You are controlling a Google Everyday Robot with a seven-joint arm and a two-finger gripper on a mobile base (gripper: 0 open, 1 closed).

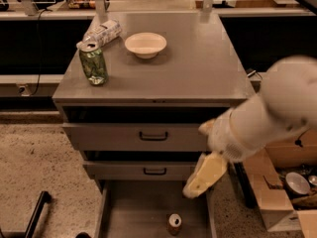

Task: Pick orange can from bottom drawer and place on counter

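The orange can (174, 223) stands upright on the floor of the open bottom drawer (133, 207), near its front middle. My gripper (197, 181) is a pale, blurred shape at the end of the white arm that reaches in from the right. It hangs in front of the second drawer's right end, above and slightly right of the can, not touching it. The counter (198, 63) is the grey top of the cabinet.
On the counter stand a green can (93, 63), a lying white-labelled bottle (102, 32) and a cream bowl (145, 44). Two upper drawers with black handles (153, 136) are slightly open. A cardboard box (277, 192) with clutter stands at the right; a black bar (34, 214) is at the lower left.
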